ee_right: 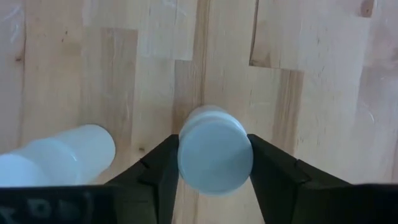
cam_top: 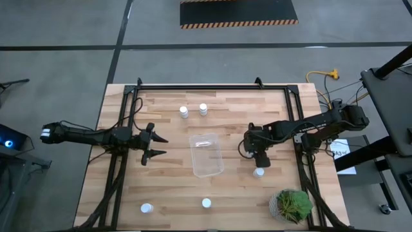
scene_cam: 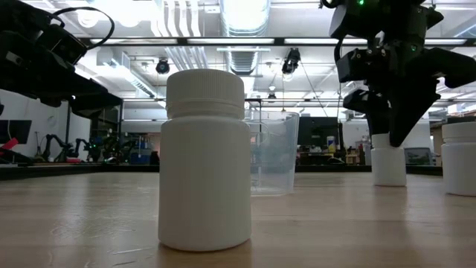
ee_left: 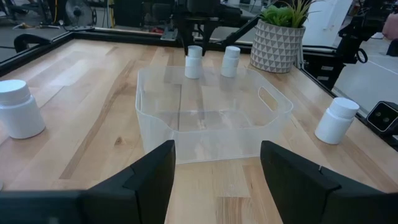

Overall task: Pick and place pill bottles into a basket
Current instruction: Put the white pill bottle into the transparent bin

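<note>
The clear plastic basket (cam_top: 206, 154) stands mid-table, and it also shows in the left wrist view (ee_left: 211, 115). White pill bottles stand upright on their bases: two at the far side (cam_top: 184, 112) (cam_top: 203, 109), two near the front edge (cam_top: 147, 208) (cam_top: 206, 203), and one right of the basket (cam_top: 259, 172). My right gripper (cam_top: 260, 158) points down over another bottle (ee_right: 214, 155), which stands on the table (scene_cam: 388, 160). In the high view the gripper hides that bottle. My left gripper (cam_top: 154, 146) is open and empty, left of the basket. My right gripper pinches the bottle's white cap (ee_right: 186, 155) between its two fingers, one on each side. The fingers (scene_cam: 394, 126) come from above, pointing down. The bottle stands upright with its base on the table.
A potted green plant (cam_top: 291, 205) stands at the near right corner. A black metal frame (cam_top: 212, 86) runs round the table. The neighbour bottle (ee_right: 62, 155) stands close beside my right gripper. Bare wood lies between the basket and the front bottles.
</note>
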`<state>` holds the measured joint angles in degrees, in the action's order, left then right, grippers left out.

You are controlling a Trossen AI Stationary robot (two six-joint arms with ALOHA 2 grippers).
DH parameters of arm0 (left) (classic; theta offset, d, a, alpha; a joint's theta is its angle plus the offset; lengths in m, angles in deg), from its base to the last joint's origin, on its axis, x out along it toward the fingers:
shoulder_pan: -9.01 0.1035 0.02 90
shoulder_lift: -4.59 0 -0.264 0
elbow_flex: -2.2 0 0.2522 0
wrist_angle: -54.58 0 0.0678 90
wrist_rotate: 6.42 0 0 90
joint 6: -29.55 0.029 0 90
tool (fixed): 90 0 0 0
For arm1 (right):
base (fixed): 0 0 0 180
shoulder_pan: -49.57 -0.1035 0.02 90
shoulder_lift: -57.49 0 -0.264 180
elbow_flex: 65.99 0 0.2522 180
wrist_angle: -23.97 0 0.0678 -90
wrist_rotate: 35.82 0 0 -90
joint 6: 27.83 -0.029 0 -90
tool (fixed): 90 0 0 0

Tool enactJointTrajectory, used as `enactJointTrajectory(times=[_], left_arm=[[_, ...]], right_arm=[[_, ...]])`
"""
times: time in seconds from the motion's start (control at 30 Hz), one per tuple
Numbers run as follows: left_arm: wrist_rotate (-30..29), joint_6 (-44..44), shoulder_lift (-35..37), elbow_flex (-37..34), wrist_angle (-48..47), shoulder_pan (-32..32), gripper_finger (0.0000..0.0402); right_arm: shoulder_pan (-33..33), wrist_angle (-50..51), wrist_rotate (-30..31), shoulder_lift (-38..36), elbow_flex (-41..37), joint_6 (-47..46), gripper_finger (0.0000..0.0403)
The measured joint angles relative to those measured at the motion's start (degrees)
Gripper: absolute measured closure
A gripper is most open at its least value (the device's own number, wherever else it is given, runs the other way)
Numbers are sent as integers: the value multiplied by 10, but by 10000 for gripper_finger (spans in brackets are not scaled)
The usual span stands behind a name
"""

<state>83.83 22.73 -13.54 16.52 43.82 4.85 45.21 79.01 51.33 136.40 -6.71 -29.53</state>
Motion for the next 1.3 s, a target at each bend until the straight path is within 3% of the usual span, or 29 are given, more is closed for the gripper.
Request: enactJointTrajectory(times=[0.5, 1.1, 1.3], left_arm=[[0, 0, 0, 0, 0, 0, 182], [0, 0, 0, 0, 0, 0, 182], [0, 0, 0, 0, 0, 0, 182]], right_arm=[[0, 28, -5, 1, 32, -37, 255], [0, 203, 4, 1, 220, 3, 255], [0, 272, 29, 47, 299, 7, 255]])
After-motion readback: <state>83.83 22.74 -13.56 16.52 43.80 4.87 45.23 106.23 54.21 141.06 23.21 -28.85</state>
